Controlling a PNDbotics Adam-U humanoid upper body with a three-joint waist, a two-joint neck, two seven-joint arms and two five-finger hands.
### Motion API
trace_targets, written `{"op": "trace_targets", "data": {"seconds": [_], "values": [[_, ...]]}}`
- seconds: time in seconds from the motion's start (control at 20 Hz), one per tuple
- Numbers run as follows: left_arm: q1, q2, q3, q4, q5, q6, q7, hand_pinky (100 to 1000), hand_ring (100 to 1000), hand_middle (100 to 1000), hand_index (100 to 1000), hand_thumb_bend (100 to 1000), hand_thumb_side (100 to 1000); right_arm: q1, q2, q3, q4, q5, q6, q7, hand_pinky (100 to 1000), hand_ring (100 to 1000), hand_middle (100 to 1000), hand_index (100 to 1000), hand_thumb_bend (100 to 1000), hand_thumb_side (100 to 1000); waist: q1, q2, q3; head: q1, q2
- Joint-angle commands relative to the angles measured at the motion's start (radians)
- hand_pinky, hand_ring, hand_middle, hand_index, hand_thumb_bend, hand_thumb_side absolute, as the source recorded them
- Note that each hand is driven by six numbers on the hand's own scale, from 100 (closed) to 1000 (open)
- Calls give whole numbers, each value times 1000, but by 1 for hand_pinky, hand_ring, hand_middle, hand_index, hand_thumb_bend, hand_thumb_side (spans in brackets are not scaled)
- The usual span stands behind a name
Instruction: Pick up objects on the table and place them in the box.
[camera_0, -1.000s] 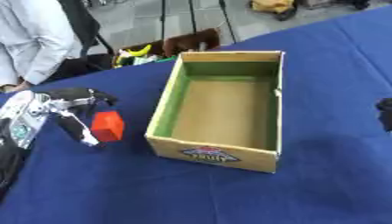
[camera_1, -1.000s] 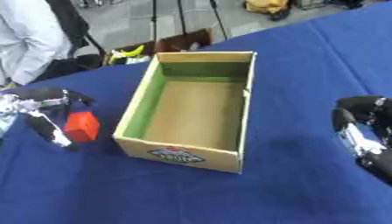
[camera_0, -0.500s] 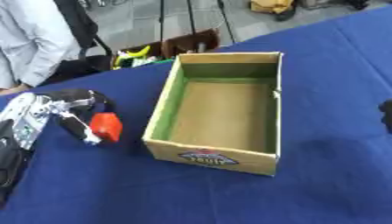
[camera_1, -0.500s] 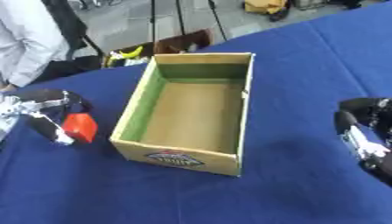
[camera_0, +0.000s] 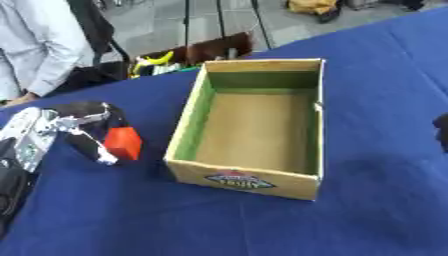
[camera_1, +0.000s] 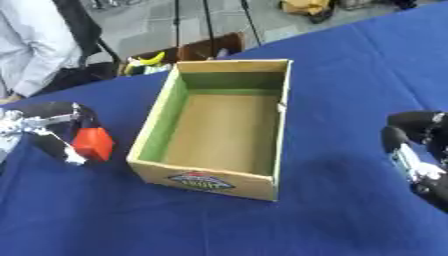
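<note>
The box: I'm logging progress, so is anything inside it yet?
No, the box shows only its bare brown floor, and the red object is still outside it in the left hand.

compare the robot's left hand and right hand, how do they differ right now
The left hand sits at the table's left, fingers and thumb curled round a red block; the right hand sits at the right edge and holds nothing. The left hand is close beside the cardboard box, while the right hand stands clear of it with blue cloth between. Whether the right hand's fingers are curled cannot be told. Both are black with silver parts.
</note>
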Motion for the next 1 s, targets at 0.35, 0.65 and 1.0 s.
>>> {"op": "trace_targets", "data": {"seconds": [0.35,0.65,1.0], "values": [[-1,27,-1,-14,-12,-4,74,100,269,508,629,342,619,-5,-12,-9,-4,-2,-1,-1,857,809,525,714,230,452,-15,-22,2,-2,-1],[1,28,-1,-12,7,17,99,100,224,513,628,191,683,-1,-11,-10,-3,-1,0,0,857,808,525,714,229,451,-15,-26,3,-2,-1],[8,44,0,-39,22,30,99,100,214,541,642,155,706,9,-8,-11,-4,-1,2,-2,858,808,526,714,224,453,-17,-40,15,-8,9]]}}
